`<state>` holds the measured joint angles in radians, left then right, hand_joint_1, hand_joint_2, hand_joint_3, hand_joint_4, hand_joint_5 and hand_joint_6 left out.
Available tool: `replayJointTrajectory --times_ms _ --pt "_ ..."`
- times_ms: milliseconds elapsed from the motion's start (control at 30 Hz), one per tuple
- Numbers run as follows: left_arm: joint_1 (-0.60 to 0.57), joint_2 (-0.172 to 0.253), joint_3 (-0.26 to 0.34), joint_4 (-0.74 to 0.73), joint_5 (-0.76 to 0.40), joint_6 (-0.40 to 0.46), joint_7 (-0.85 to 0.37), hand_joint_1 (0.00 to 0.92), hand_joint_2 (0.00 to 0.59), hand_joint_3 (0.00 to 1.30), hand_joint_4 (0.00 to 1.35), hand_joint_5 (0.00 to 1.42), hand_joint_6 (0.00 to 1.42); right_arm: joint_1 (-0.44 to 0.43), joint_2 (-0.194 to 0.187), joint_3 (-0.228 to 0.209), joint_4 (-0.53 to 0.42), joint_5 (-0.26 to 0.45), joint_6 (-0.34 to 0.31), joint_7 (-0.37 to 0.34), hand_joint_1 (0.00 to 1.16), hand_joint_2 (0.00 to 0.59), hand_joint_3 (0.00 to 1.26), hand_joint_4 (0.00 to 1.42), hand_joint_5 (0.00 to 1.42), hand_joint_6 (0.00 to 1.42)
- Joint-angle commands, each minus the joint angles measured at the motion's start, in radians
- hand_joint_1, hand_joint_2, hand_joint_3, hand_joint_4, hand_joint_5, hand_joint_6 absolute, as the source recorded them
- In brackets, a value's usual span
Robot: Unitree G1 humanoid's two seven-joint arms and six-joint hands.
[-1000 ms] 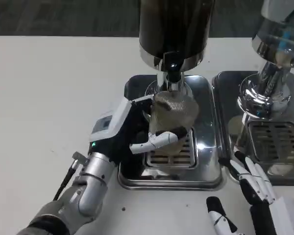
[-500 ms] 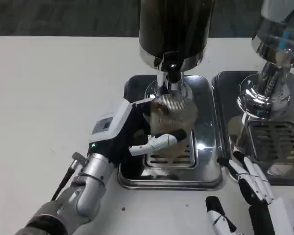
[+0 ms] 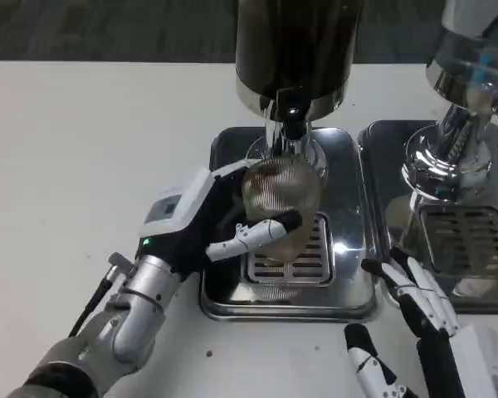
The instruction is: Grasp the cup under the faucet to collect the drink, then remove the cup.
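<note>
A clear ribbed cup (image 3: 280, 201) is held above the slotted grate of the steel drip tray (image 3: 349, 290), just below and slightly left of the dispenser's black faucet (image 3: 293, 123). My left hand (image 3: 212, 224) grips the cup from the left, with one white finger wrapped across its front. The cup's contents cannot be made out. My right hand (image 3: 415, 327) hovers at the lower right of the table with its fingers spread and nothing in them.
The dark dispenser body (image 3: 297, 50) towers over the tray. A second chrome machine (image 3: 469, 108) with its own drip tray (image 3: 469, 240) stands at the right, close to my right hand. White table (image 3: 83, 166) stretches to the left.
My left hand has drawn the cup a little left and toward me, away from directly under the faucet. The right hand has edged slightly.
</note>
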<state>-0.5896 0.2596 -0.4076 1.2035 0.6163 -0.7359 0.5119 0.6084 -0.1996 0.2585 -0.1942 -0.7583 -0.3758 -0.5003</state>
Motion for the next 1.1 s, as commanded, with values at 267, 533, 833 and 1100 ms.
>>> replayJointTrajectory --times_ms 267,533,833,1100 --pt "0.049 0.049 0.011 -0.086 -0.033 -0.06 -0.053 0.0 0.048 0.21 0.19 0.3 0.17 -0.017 -0.002 0.006 0.025 0.013 -0.004 0.016 0.22 0.401 0.23 0.08 0.1 0.28" --pt "0.106 0.098 0.052 -0.172 -0.057 -0.111 -0.055 0.0 0.052 0.2 0.2 0.29 0.17 -0.025 0.0 0.007 0.037 0.016 -0.009 0.01 0.22 0.401 0.23 0.08 0.1 0.27" --pt "0.215 0.196 0.159 -0.334 -0.155 -0.198 -0.127 0.0 0.051 0.23 0.28 0.33 0.2 -0.048 -0.002 0.007 0.062 0.026 -0.02 0.004 0.22 0.401 0.23 0.08 0.1 0.28" --pt "0.252 0.273 0.259 -0.468 -0.338 -0.318 -0.313 0.0 0.098 0.26 0.25 0.3 0.24 -0.067 -0.004 0.004 0.081 0.029 -0.029 -0.003 0.22 0.401 0.23 0.08 0.1 0.28"
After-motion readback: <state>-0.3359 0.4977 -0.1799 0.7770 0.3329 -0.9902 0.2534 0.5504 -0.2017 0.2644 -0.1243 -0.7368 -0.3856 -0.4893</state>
